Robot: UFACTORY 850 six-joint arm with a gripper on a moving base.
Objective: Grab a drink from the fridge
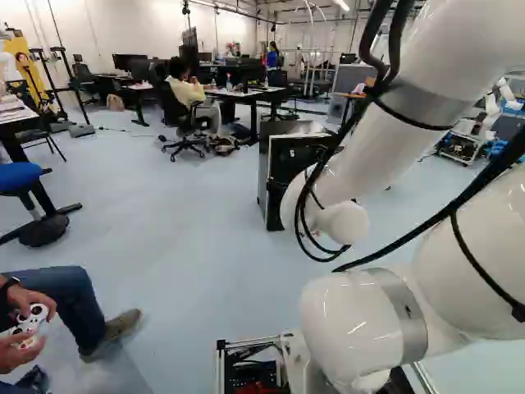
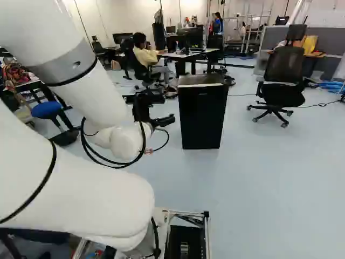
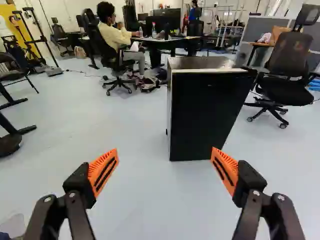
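I'm getting bright, fairly even indoor light in all three views, with a ceiling lamp [image 1: 340, 5] glowing at the upper right of the left base view. The white arm [image 1: 402, 139] throws small hard highlights back at me, at the lower right of that view too. In the wrist view I see glare across the top of the fridge [image 3: 200, 112], while its dark front gives me little detail. Shadows on the pale floor [image 2: 269, 183] look soft, and upright edges lean towards the wrist view's sides.
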